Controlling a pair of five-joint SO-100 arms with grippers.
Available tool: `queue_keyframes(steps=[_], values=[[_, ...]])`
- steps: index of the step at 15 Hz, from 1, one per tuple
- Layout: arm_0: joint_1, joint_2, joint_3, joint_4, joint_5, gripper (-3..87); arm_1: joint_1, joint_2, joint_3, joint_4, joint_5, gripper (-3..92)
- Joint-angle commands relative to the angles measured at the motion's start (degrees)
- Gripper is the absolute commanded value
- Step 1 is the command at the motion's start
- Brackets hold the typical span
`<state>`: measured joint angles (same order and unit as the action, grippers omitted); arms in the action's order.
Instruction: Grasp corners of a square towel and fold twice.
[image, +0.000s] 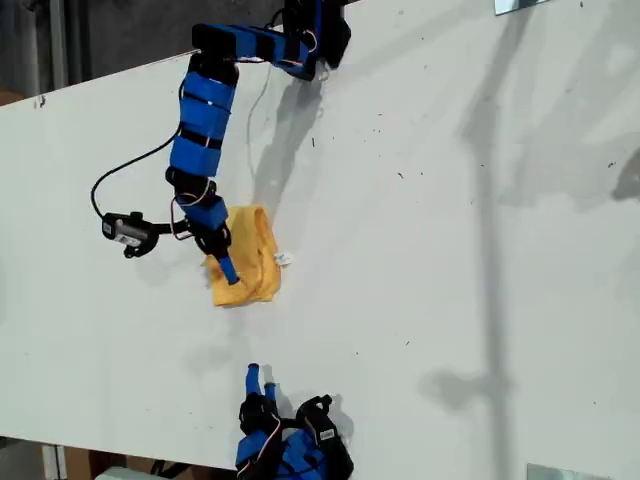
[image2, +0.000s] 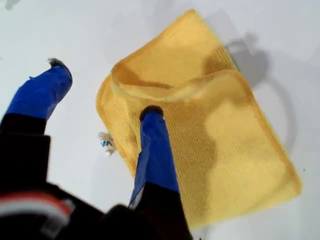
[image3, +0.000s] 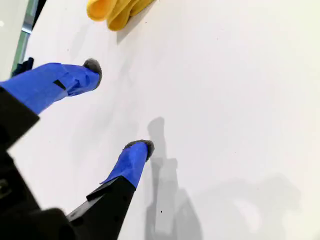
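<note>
The square towel (image: 258, 262) lies folded into a small yellow bundle on the white table, left of centre in the exterior view. Its white tag (image: 283, 259) sticks out on the exterior view's right side. My first gripper (image: 220, 258) reaches down from the table's far edge and stands open over the towel (image2: 225, 135). One of its fingers (image2: 155, 150) hovers above the cloth near a raised fold. The other finger (image2: 42, 90) hangs over bare table beside the tag (image2: 106, 143). My second gripper (image: 262, 383) is open and empty near the front edge, apart from the towel (image3: 115, 10).
A small black camera (image: 125, 232) on a cable hangs off the first arm, at the towel's left in the exterior view. The white table (image: 450, 250) stretches to the exterior view's right. Its front edge runs just behind the second arm's base (image: 295, 450).
</note>
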<state>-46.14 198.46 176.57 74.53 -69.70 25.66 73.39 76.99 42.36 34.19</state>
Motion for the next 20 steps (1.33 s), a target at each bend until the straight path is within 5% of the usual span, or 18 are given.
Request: queue_keyframes(steps=[1,5,8,9,11,12,16,20], values=[[-0.35,0.26,-0.18,0.7,-0.26,23.7,2.29,24.35,13.18,1.23,-0.18,32.6],[-0.35,0.26,-0.18,0.79,-0.53,23.7,-2.64,17.31,-1.32,11.95,-3.69,38.0],[-0.26,0.26,-0.18,0.79,-0.26,23.6,1.32,39.73,27.6,3.69,3.25,35.8],[-0.18,0.26,-0.18,0.79,-0.26,23.6,1.76,48.43,38.94,0.88,5.19,32.6],[0.18,0.26,-0.44,1.32,-0.53,23.6,1.32,67.85,58.8,-2.46,9.76,1.3],[0.7,0.35,-0.7,1.76,-0.18,24.0,0.62,79.28,68.2,-2.46,12.39,-0.1],[4.66,0.35,-1.58,0.62,3.6,24.1,-0.44,114.35,80.95,19.95,17.84,-0.1],[2.11,0.35,-0.88,1.67,-0.26,16.3,6.68,114.87,86.48,23.2,24.61,-0.1]])
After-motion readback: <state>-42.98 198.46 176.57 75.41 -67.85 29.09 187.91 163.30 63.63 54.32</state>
